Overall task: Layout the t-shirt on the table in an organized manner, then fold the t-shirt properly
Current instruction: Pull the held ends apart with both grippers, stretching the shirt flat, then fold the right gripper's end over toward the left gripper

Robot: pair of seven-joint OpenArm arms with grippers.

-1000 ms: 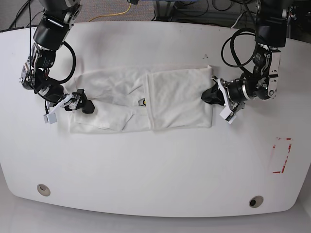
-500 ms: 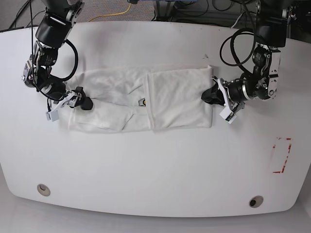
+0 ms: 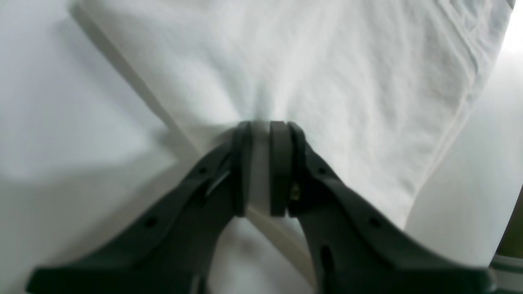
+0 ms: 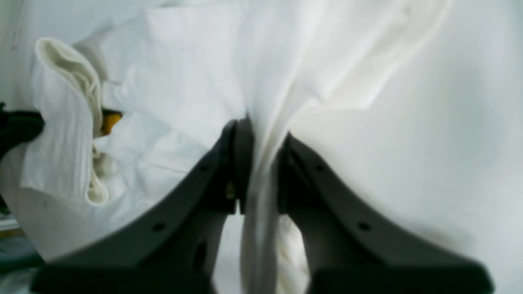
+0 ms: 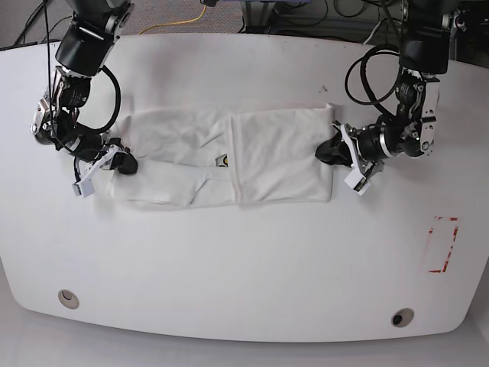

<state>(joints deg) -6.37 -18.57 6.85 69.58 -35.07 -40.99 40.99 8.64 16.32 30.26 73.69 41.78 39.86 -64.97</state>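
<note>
We see the t-shirt (image 5: pixel 229 157) spread as a long white strip across the table (image 5: pixel 244 267), one half folded over, left pincer (image 3: pixel 261 169) clenched on its hem, right pincer (image 4: pixel 257 163) pinching bunched cloth, its wrist view showing a yellow print scrap (image 4: pixel 109 121)

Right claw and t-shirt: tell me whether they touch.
Touching. The right wrist view shows the right claw shut on a bunched fold of the t-shirt, cloth pinched between its fingers.

The t-shirt (image 5: pixel 229 157) print is mostly folded out of sight, and both wrist views are blurred.
</note>
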